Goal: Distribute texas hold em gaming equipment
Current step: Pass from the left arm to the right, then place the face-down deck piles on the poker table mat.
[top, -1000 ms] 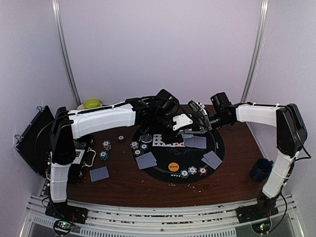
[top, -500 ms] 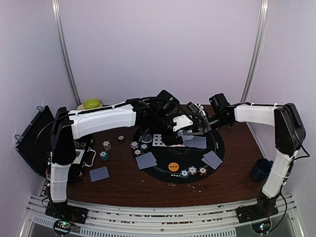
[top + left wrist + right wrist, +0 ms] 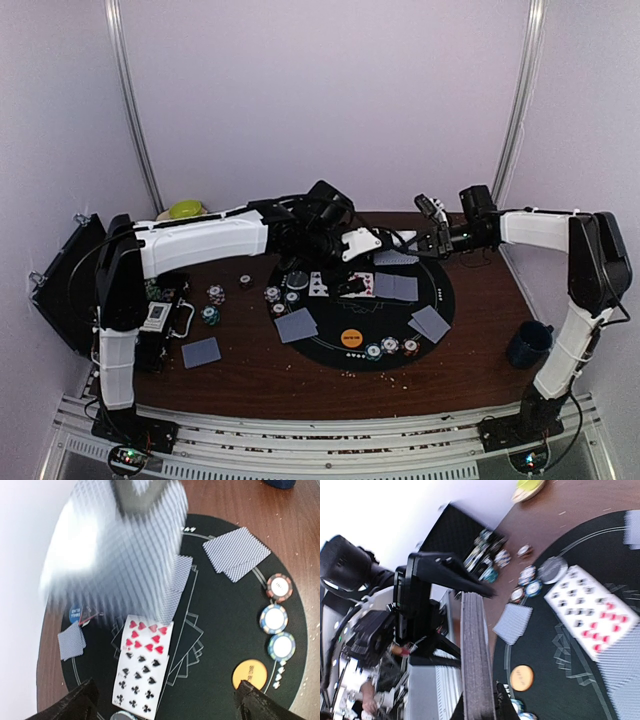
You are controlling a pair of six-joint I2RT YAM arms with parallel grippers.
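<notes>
My right gripper (image 3: 425, 244) (image 3: 481, 706) is shut on a deck of grey-blue-backed cards (image 3: 476, 650) (image 3: 397, 258), seen edge-on in the right wrist view and as a blur (image 3: 120, 555) in the left wrist view. My left gripper (image 3: 352, 256) (image 3: 165, 700) stands wide open above the black felt mat (image 3: 455, 290), with nothing between its fingers. Below it lie face-up cards (image 3: 142, 665) (image 3: 335, 285). An orange button (image 3: 351, 337) (image 3: 252, 674), three chips (image 3: 390, 347) (image 3: 274, 618) and face-down cards (image 3: 430, 322) (image 3: 237, 552) lie on the mat.
A dark blue mug (image 3: 528, 343) stands at the right table edge. The open black chip case (image 3: 65, 280) is at far left, with more chips (image 3: 214, 296) and a face-down card (image 3: 201, 352) on the wood. A green object (image 3: 186, 209) sits at the back left.
The left gripper opened and let go of the deck. The right gripper shut on the deck and drew back to the right with it.
</notes>
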